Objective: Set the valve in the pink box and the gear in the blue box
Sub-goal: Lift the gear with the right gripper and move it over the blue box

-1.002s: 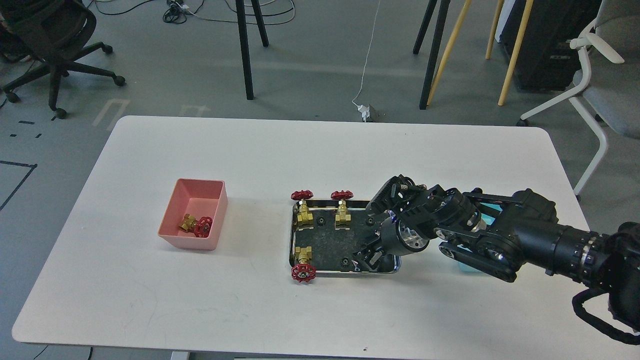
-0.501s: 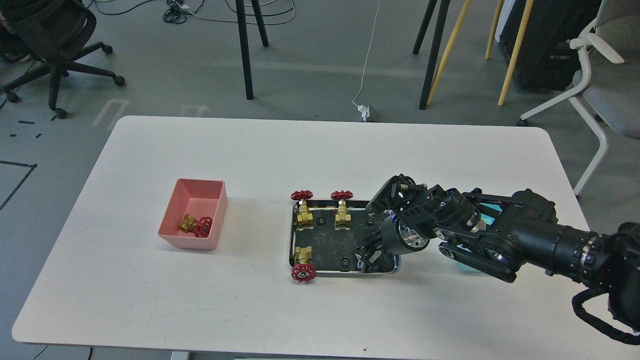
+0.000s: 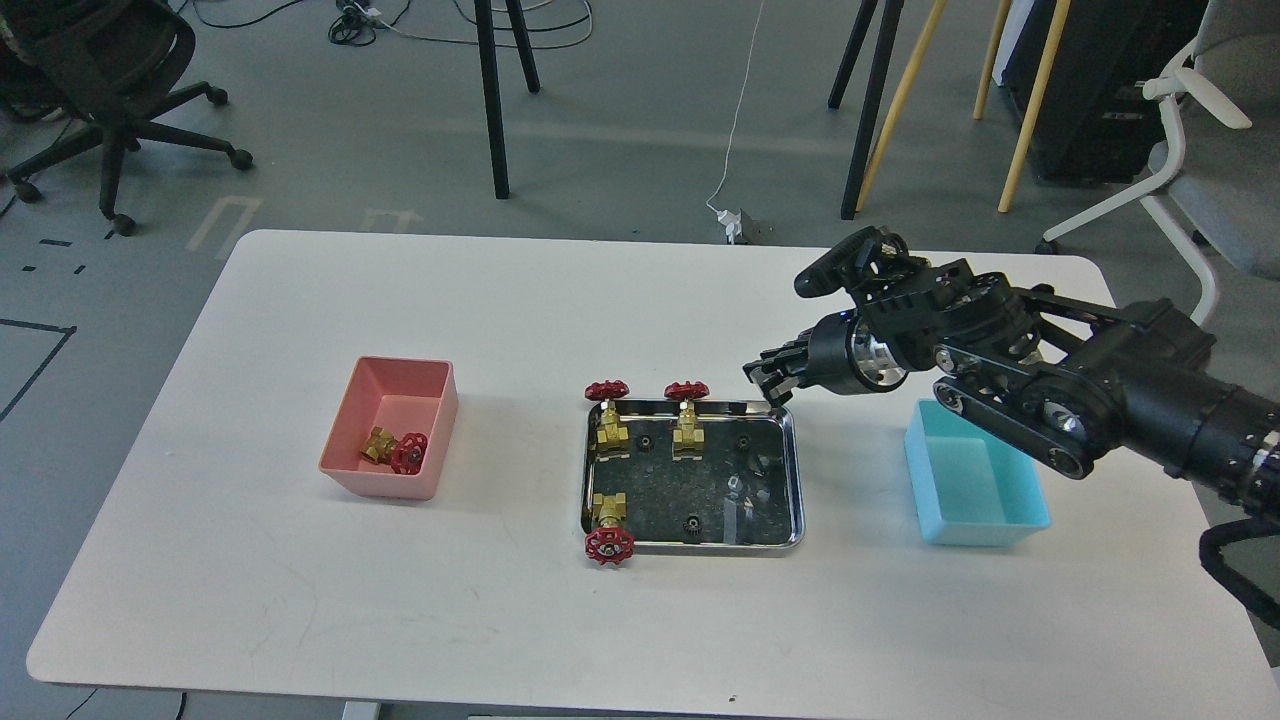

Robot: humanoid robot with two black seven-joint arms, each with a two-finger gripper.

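Observation:
My right gripper (image 3: 766, 380) hangs above the far right corner of the steel tray (image 3: 797, 480), left of the blue box (image 3: 975, 487). Its dark fingers look close together, and I cannot see whether anything is between them. The blue box looks empty. Three valves are in the tray: two at the far side (image 3: 607, 418) (image 3: 686, 418) and one at the near left corner (image 3: 607, 530). Three gears lie in the tray (image 3: 647, 440) (image 3: 742, 440) (image 3: 691, 523). The pink box (image 3: 392, 400) at the left holds one valve (image 3: 396, 452). My left gripper is out of view.
The white table (image 3: 500, 300) ends close behind the gripper. Beyond it stand chair legs, easel legs and cables on the floor. My right arm (image 3: 1100, 400) passes above the far edge of the blue box.
My right gripper has lifted out of the tray's near right part and moved up and back to above its far right corner. The blue box, hidden by the arm before, now shows.

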